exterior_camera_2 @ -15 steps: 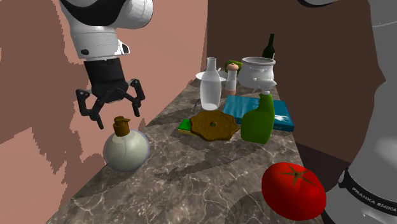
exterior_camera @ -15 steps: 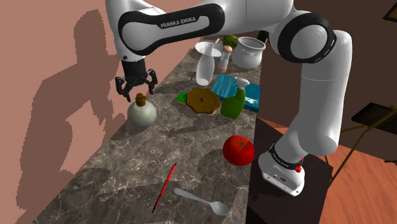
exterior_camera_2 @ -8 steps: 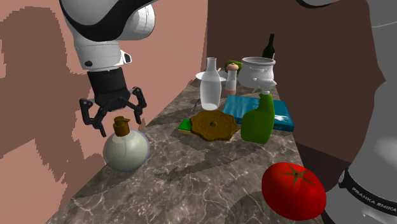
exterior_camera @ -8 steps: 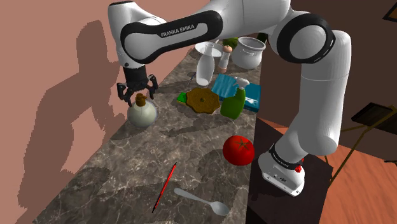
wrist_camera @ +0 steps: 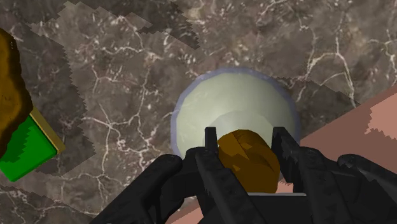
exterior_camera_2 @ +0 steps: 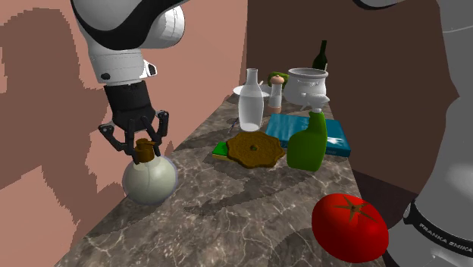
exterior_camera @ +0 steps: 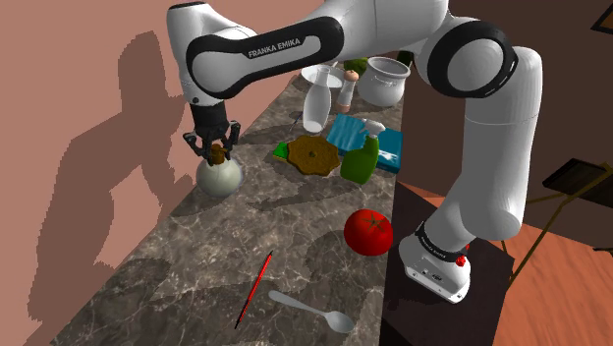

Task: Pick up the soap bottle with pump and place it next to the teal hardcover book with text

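Note:
The soap bottle (exterior_camera: 219,178) (exterior_camera_2: 150,180) (wrist_camera: 233,102) is a round, pale flask with a brown top, standing on the dark marble counter (exterior_camera: 187,260) close to the pink wall. My gripper (exterior_camera: 216,149) (exterior_camera_2: 144,147) (wrist_camera: 245,135) comes straight down on it and is shut on the brown top, one black finger on each side. The teal book (exterior_camera: 392,146) (exterior_camera_2: 341,138) lies flat further along the counter, partly hidden by a green spray bottle (exterior_camera: 361,158) (exterior_camera_2: 308,144).
A brown trivet (exterior_camera: 312,154) (exterior_camera_2: 256,149) on a green pad lies between flask and book. Behind stand a clear glass bottle (exterior_camera: 315,103) and a white pot (exterior_camera: 383,81). A tomato (exterior_camera: 368,232), a red pencil (exterior_camera: 253,288) and a spoon (exterior_camera: 312,312) lie nearer the stand.
My gripper came down from above the flask and its fingers, spread wide before, have closed on the brown top. The flask has not moved.

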Tool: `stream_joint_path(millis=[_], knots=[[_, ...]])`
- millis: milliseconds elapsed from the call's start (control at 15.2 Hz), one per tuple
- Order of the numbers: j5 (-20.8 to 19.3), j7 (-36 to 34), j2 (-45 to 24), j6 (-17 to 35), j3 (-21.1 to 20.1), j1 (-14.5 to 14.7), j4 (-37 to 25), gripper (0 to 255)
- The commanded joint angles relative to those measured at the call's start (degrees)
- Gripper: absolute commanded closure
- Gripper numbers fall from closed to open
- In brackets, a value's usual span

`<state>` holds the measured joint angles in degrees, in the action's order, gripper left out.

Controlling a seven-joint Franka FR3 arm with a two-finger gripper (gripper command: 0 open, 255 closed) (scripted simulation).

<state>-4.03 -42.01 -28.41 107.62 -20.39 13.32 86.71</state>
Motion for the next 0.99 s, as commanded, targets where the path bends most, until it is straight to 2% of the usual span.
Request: stream_joint_path(millis=[0,330,924], knots=[[0.0,0.0,0.0,0.0,0.0,0.0,0.0,255],[0.0,0.0,0.0,0.01,0.0,0.0,0.01,255],[0.52,-0.06,1.54,-6.13,-0.34,0.08,-4.69,255]])
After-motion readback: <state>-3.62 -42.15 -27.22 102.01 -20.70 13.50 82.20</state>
